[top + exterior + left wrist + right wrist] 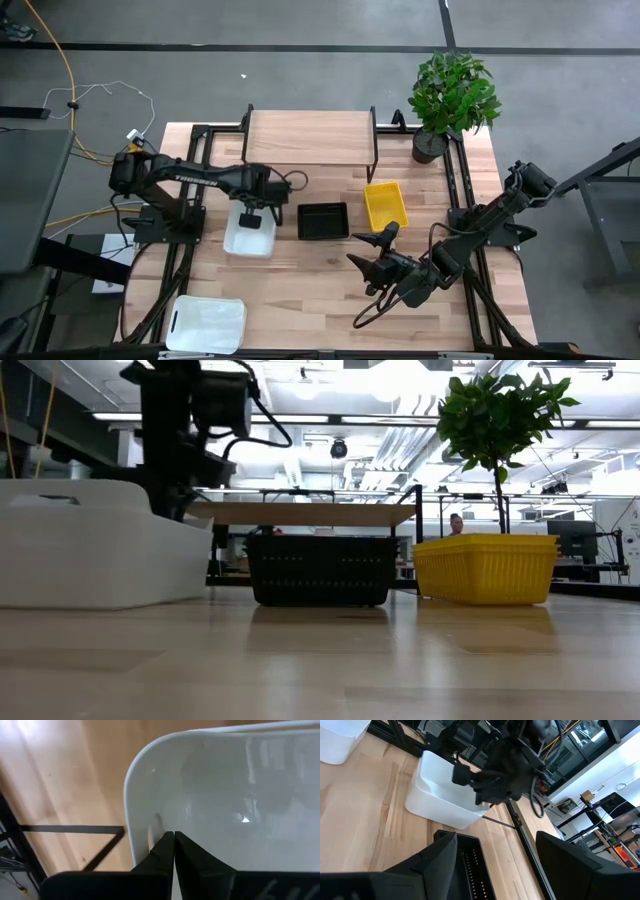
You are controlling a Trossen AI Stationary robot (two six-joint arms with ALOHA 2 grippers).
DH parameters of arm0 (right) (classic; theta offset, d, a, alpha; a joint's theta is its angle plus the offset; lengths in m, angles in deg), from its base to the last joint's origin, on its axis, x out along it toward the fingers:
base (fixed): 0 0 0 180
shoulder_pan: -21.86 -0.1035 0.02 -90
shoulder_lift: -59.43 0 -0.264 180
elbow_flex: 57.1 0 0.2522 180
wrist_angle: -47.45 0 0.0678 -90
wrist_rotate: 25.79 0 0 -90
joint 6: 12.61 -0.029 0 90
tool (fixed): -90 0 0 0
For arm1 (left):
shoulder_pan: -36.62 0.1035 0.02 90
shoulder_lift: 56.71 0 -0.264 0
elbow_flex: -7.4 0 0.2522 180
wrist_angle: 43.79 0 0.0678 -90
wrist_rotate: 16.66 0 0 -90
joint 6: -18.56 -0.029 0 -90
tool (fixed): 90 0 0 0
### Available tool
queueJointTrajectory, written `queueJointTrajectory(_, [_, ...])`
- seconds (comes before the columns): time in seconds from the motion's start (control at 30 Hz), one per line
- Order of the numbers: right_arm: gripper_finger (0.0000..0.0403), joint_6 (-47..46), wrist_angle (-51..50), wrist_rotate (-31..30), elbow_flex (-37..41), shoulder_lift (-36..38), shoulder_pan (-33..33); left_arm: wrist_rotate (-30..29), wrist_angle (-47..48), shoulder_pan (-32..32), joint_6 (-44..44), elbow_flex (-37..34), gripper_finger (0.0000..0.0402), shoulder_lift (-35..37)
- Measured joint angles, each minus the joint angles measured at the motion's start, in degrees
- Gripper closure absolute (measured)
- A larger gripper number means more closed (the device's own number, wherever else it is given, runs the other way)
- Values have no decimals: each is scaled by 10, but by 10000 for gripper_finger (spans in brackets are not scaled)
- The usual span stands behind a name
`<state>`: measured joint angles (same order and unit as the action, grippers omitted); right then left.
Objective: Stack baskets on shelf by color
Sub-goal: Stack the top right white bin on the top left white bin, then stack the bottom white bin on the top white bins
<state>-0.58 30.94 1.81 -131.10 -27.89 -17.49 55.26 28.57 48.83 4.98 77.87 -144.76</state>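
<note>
Pickup step: left gripper (251, 214), shut and empty inside the white basket (248, 240) at centre-left, must lift it to the shelf (309, 138) above; right gripper (372, 258) waits open, lower right.

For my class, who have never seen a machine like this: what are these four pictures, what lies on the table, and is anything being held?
This is a robot with two dark arms at a wooden table. One picture looks straight down, one looks level across the tabletop, and two come from cameras on the arms' wrists. On the table stand a low wooden shelf, a potted plant, a black basket, a yellow basket and two white baskets, one mid-table and one at the front edge. The left gripper is shut and empty inside the mid-table white basket. The right gripper is open, holds nothing, and sits in front of the black and yellow baskets.
</note>
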Motion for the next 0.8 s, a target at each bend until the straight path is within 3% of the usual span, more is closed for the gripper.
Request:
queueJointTrajectory(0.23, [142, 4, 0, 0, 0, 0, 0, -3, -16, 37, -22, 7, 401, 0])
queueJointTrajectory(0.53, [142, 2, -2, -1, 0, 0, 0, -6, 22, 7, 3, 96, 401, 50])
queueJointTrajectory(0.67, [142, -10, -16, -2, 0, 0, 0, 2, -61, -20, 25, 89, 401, 128])
queueJointTrajectory(0.8, [142, -15, -26, -20, 0, 0, 0, 10, -196, -51, 34, 29, 401, 231])
